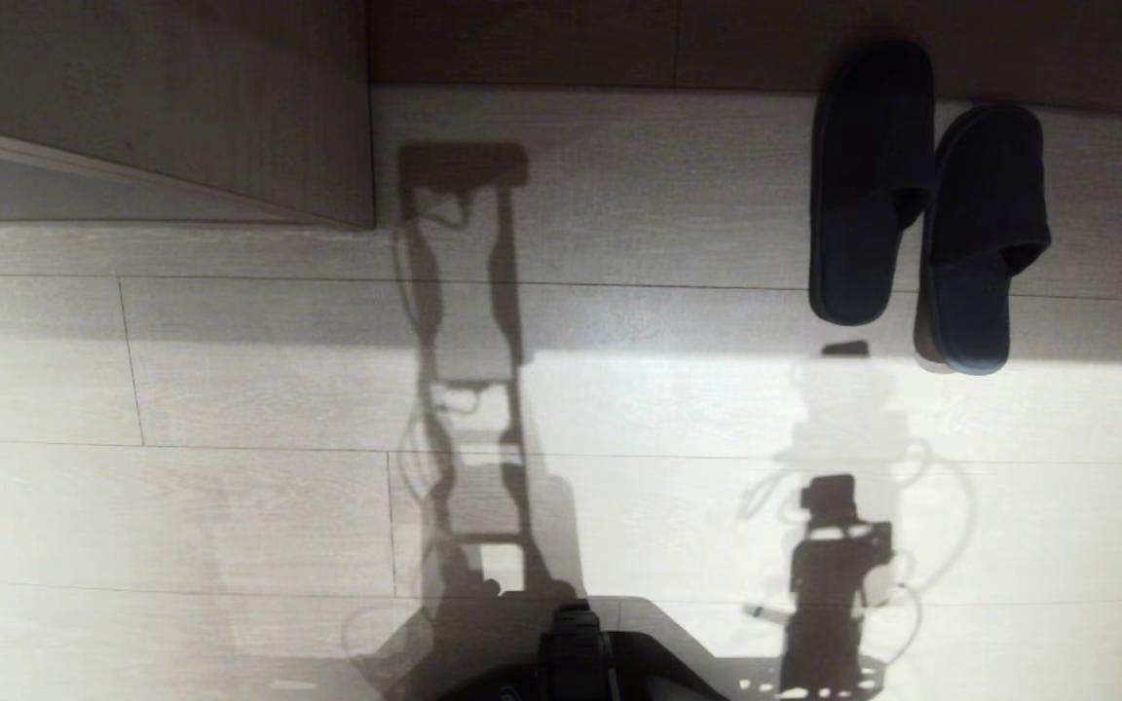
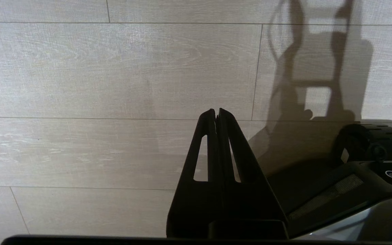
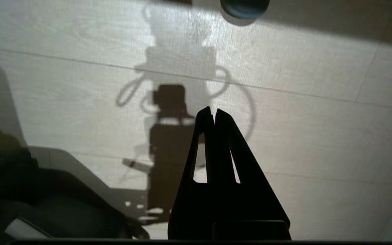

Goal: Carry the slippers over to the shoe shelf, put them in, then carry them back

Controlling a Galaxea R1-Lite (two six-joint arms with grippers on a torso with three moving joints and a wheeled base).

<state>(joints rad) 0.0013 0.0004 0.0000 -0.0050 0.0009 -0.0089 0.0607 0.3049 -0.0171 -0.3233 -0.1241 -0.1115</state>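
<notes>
Two dark navy slippers (image 1: 926, 204) lie side by side at the far right in the head view. Their toes point away from me toward a dark wood strip (image 1: 619, 39), and their heels rest on pale wood-grain boards. One heel (image 3: 245, 6) shows at the edge of the right wrist view. My right gripper (image 3: 213, 109) hangs shut and empty over bare floor, well short of that heel. My left gripper (image 2: 216, 110) is also shut and empty above the floor. Neither gripper shows in the head view. I cannot tell whether the light wood panel (image 1: 181, 107) at the far left belongs to the shoe shelf.
My dark base (image 1: 576, 652) fills the near middle edge of the head view, and also shows as the base (image 2: 369, 153) beside the left gripper. Arm and cable shadows fall across the pale plank floor (image 1: 230, 506). A shaded band covers the floor near the slippers.
</notes>
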